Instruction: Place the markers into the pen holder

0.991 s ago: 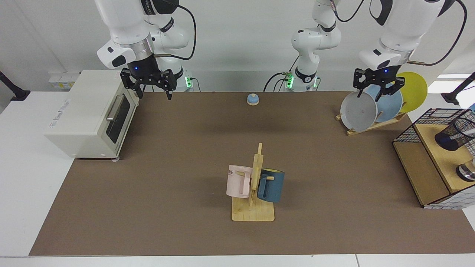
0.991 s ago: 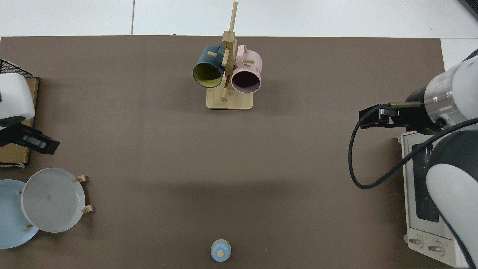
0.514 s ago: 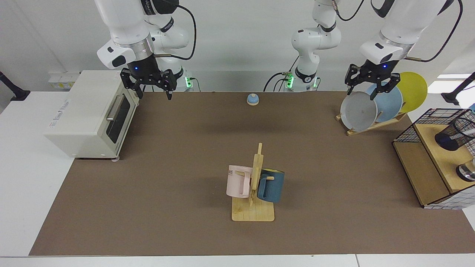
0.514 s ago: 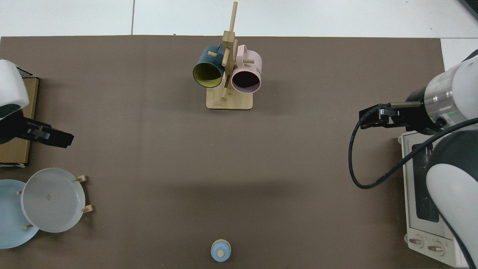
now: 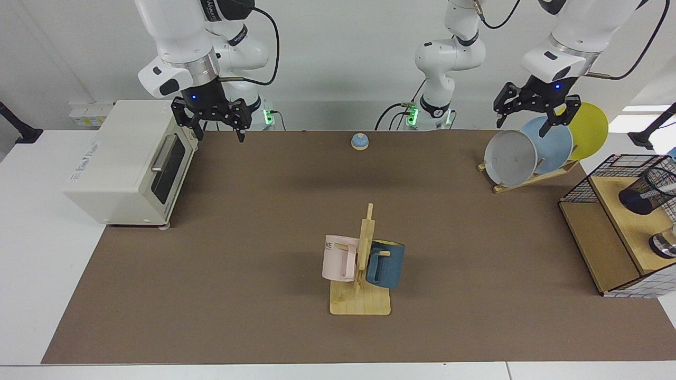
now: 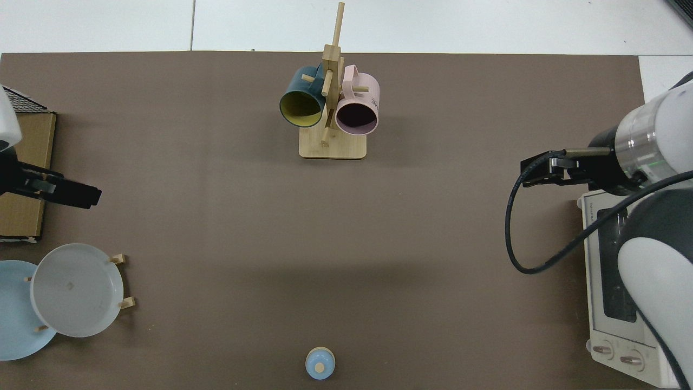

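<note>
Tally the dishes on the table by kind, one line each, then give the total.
Plates on the wooden rack: 3, namely grey plate, blue plate, yellow plate
Mugs on the mug tree: 2, namely pink mug, dark blue mug
Total: 5

Left gripper (image 5: 536, 112) raised high at far table edge, fingers spread, empty, pointing down. Right gripper (image 5: 215, 122) waits opposite, fingers spread, empty, pointing down.

Mug rack (image 5: 360, 274) mid-mat, plate rack (image 5: 533, 150) beside crate (image 5: 612, 232), elsewhere open
</note>
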### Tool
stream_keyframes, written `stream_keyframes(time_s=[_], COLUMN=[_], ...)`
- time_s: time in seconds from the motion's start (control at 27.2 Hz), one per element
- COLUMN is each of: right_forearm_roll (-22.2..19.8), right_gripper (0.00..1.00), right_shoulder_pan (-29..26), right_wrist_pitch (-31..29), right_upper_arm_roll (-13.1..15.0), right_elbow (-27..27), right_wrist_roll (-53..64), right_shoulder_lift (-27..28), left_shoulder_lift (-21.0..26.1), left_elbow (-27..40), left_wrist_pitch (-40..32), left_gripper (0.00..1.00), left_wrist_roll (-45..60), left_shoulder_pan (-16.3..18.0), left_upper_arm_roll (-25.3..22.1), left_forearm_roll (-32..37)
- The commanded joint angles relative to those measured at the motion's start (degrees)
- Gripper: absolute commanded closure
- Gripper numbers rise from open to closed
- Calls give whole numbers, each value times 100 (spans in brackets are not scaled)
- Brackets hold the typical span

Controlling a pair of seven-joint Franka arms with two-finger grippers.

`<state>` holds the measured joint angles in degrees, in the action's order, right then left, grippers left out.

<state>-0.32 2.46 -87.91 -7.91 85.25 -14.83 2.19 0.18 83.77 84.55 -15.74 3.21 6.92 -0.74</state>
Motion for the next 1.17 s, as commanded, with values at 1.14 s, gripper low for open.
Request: stream_keyframes(time_s=[1.14], right_forearm_roll=[50], right_gripper=[0], right_shoulder_pan=[-96], right_wrist_pitch=[-95], right_upper_arm_roll=[-61], right_elbow=[88], right_wrist_roll=[147], right_shoulder_lift=[-52], left_shoulder_lift=[-133], left_elbow=[114], left_wrist_pitch=[-167], left_gripper=[0], left_wrist_roll=[274], left_shoulder_pan=[-171], left_upper_arm_roll=[-253], left_forearm_roll=[-14])
